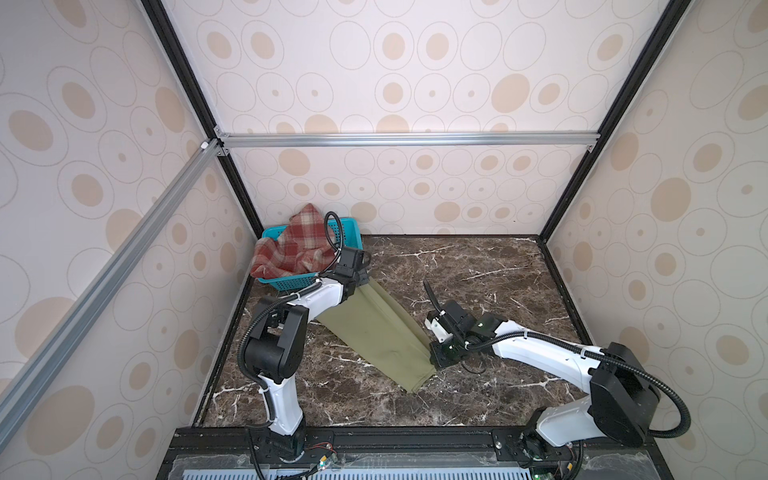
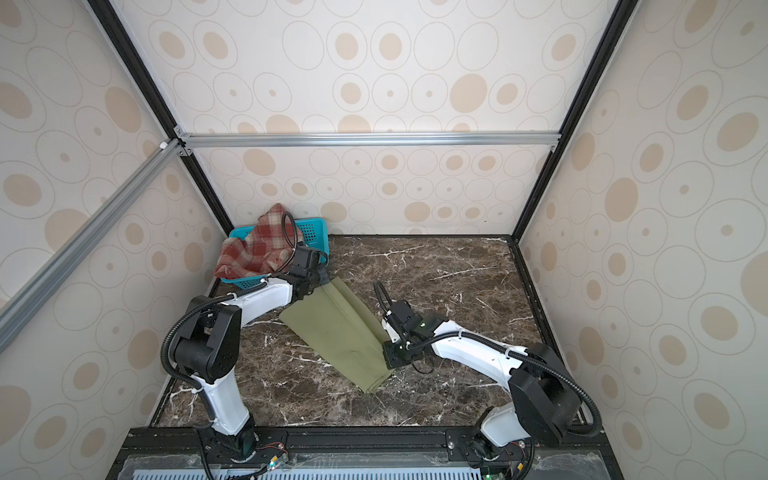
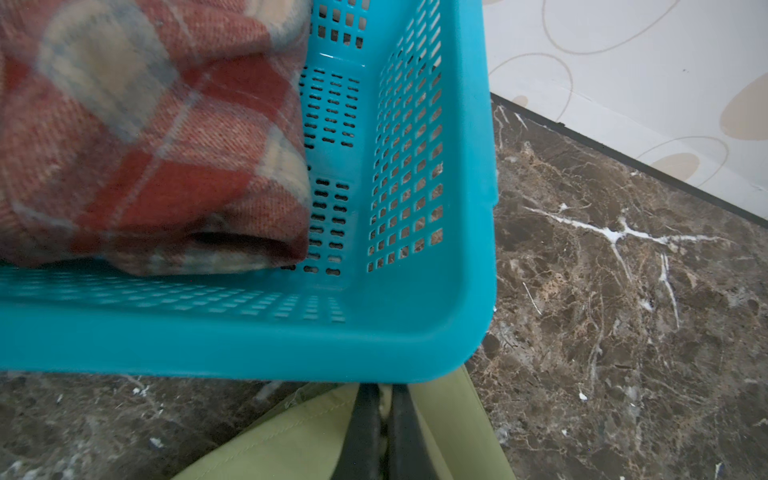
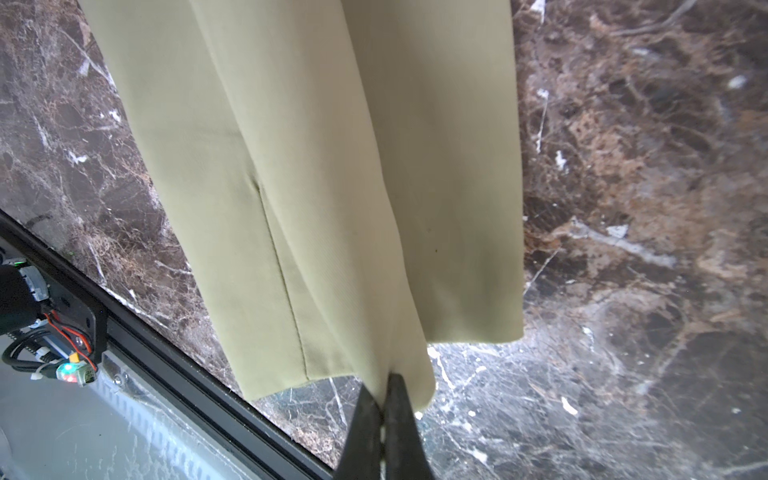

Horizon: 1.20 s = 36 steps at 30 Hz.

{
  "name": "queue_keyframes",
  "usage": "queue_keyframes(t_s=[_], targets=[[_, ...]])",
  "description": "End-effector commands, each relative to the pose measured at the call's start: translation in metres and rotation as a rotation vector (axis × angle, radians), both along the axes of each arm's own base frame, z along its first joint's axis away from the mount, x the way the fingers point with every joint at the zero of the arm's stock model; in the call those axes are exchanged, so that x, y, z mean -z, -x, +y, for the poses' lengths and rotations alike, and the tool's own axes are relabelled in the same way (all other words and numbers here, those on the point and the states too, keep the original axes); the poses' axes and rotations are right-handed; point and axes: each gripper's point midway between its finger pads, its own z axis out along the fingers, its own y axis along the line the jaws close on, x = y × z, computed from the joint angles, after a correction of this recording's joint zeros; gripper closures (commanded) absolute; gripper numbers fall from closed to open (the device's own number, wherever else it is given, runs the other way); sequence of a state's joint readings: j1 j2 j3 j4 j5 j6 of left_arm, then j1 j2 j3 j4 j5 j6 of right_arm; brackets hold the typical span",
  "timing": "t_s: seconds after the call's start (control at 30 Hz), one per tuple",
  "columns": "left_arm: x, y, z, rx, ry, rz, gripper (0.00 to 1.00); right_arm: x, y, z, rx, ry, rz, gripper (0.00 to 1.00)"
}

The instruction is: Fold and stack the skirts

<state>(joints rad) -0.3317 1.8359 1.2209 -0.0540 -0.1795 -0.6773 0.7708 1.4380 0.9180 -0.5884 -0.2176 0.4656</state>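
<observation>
the left tool (image 3: pixel 383 399) and right tool (image 4: pixel 384 388) each pinch the smooth olive-green cloth skirt (image 1: pixel 374 332). the woolly red-and-cream plaid skirt (image 1: pixel 291 249) lies in the teal holey plastic basket (image 1: pixel 286 284).

This is a robot test cell in a laboratory, not a home. A frame of black and silver aluminium profiles (image 1: pixel 407 139) stands around the worktop (image 1: pixel 478 270). Panels (image 1: pixel 415 62) covered with wallpaper of beige ovals close the space behind the worktop and on both its sides. The worktop itself has a dark marble pattern. Along its near edge runs a black rail (image 1: pixel 415 438), and two white-and-black robot arms, left (image 1: pixel 284 409) and right (image 1: pixel 540 353), are bolted to it. Beside this rail, bare wires (image 4: pixel 62 332) and a small connector with lit lamps (image 4: pixel 68 371) lie open.
</observation>
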Motion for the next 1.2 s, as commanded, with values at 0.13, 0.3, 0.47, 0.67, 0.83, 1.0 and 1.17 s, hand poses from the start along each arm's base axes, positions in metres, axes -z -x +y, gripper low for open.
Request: queue_keyframes(t_s=[0.13,0.3,0.47,0.67,0.83,1.0,1.17], targets=[[-0.024,0.000,0.016,-0.045,-0.012,-0.056,1.00,-0.011,-0.004,0.006,0.006,-0.036,-0.003,1.00],[-0.030,0.002,0.017,-0.043,-0.004,-0.071,1.00,-0.011,-0.003,0.009,0.009,-0.055,-0.001,1.00],[-0.019,0.001,0.012,-0.023,0.010,-0.049,1.00,0.002,-0.002,0.007,0.017,-0.015,0.034,1.00],[-0.003,-0.007,0.004,-0.001,0.029,-0.030,1.00,0.011,-0.005,-0.002,0.037,0.039,0.026,1.00],[0.005,-0.016,-0.002,0.011,0.034,-0.023,1.00,0.012,-0.008,-0.008,0.048,0.076,0.012,1.00],[0.009,-0.026,-0.007,0.019,0.047,-0.024,1.00,0.015,-0.010,-0.010,0.056,0.094,0.015,1.00],[0.011,-0.033,-0.011,0.024,0.053,-0.026,1.00,0.015,-0.012,-0.012,0.062,0.116,0.009,1.00]])
